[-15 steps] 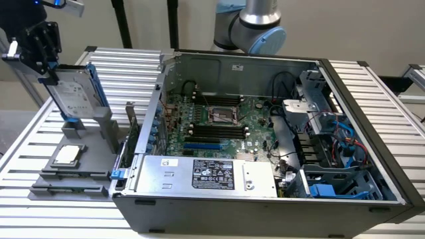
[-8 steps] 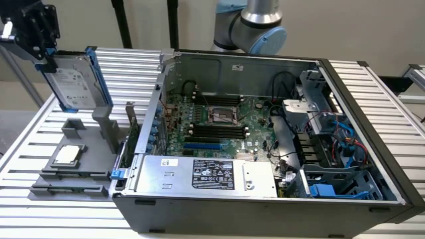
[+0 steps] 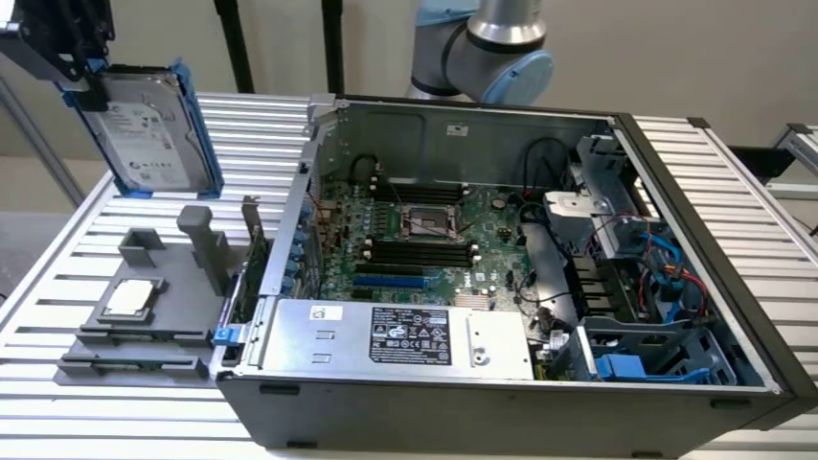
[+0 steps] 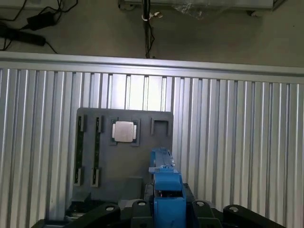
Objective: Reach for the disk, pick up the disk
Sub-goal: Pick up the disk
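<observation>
1. Nearest my wrist camera: gripper (image 4: pixel 167 211), black jaws closed on either side of the disk's upper end. I read this as a firm hold.
2. Item held: disk (image 4: pixel 166 183), a silver hard drive with a white printed label and a blue frame. In the exterior view it hangs in the air at that view's left of the computer case, clear of the table.
3. Relation I am watching: the disk (image 3: pixel 151 129) lies directly below the gripper (image 3: pixel 87 88). Its long axis runs down and away from the jaws, leaning a little. Its lower end is free and touches nothing, so I judge that the grip carries it wholly.
4. Below the disk, well apart from it: grey holder (image 3: pixel 167 278), lying on the table, with posts and slots.
5. In a recess of the holder: small square chip (image 4: pixel 124 131), silver, not the item I am after.
6. Beside the holder, toward the exterior view's right: computer case (image 3: pixel 511 412), open on top, with a circuit board (image 3: pixel 422 240) and a silver box (image 3: pixel 320 335) bearing a black label.
7. Under everything: table (image 3: pixel 77 412), slatted metal.
</observation>
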You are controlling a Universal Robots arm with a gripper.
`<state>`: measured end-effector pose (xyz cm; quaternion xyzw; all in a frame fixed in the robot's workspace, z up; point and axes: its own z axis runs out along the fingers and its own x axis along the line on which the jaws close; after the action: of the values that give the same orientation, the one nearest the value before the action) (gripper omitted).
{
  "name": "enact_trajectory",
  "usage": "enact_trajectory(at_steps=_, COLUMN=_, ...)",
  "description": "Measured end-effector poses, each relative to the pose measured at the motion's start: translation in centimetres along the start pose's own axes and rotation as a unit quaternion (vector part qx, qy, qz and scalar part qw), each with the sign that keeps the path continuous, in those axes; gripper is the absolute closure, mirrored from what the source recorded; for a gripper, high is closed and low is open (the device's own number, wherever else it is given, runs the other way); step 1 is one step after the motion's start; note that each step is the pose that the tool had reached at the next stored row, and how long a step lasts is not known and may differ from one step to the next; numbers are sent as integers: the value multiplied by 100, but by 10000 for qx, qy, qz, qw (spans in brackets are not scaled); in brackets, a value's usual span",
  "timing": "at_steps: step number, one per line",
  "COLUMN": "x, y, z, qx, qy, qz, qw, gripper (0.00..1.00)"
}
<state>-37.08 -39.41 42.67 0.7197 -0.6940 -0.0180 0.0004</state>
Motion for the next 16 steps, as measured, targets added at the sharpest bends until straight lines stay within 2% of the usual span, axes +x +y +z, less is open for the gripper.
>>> enact_trajectory(at_steps=3, x=20, y=-81, z=-136, qx=0, qy=-8, qz=-6, qw=10000, gripper=67)
enact_trajectory(at_steps=10, x=90, y=-373, z=-458, qx=0, qy=-38, qz=-8, qw=10000, gripper=67)
enact_trajectory(at_steps=16, x=175, y=-593, z=-657, qx=-4, qy=-57, qz=-9, qw=10000, gripper=67)
